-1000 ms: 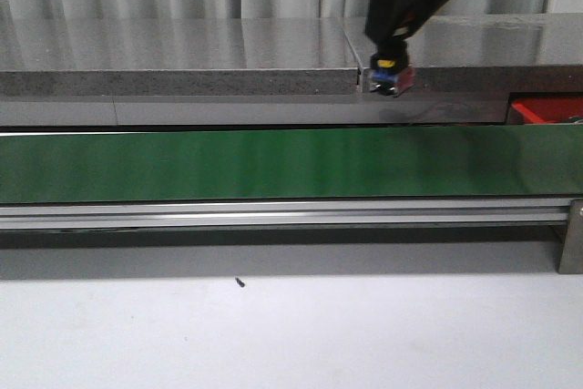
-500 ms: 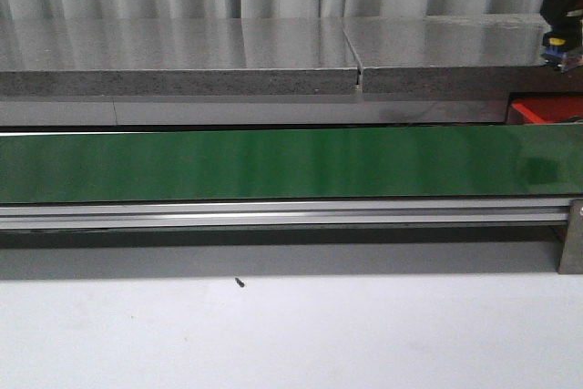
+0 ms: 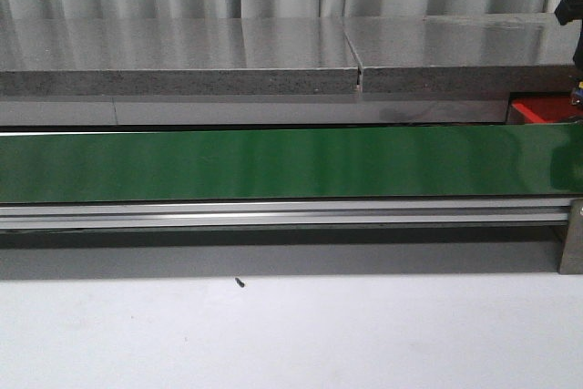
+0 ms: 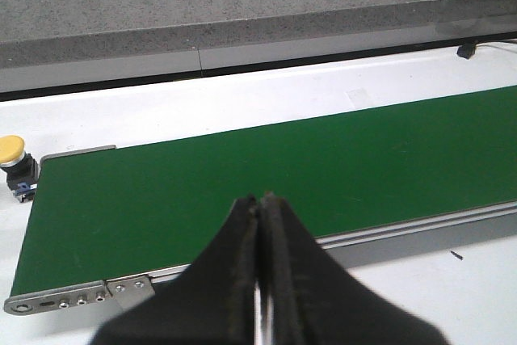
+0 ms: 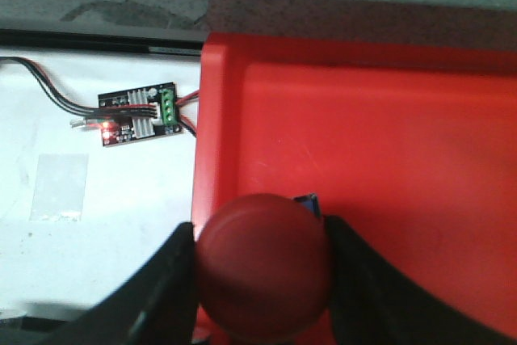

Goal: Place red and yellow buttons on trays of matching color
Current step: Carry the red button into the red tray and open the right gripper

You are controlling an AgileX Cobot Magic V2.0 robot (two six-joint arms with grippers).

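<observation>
My right gripper (image 5: 260,236) is shut on a red button (image 5: 262,268) with a round domed cap; a blue bit of its body shows behind the cap. The button hangs over the left part of the red tray (image 5: 388,135), close to its raised rim. In the front view only a corner of the red tray (image 3: 537,112) shows at the far right, with a sliver of the right arm (image 3: 577,38) above it. A yellow button (image 4: 11,149) on a black base stands on the white table beside the belt's end. My left gripper (image 4: 260,201) is shut and empty above the belt.
The long green belt (image 3: 273,163) runs across the table on a metal frame (image 3: 273,216). A grey stone ledge (image 3: 182,61) rises behind it. A small circuit board (image 5: 137,113) with wires lies on the white table just left of the tray.
The right arm has travelled from the middle of the ledge to the far right and has almost left the front view. Nothing else has moved.
</observation>
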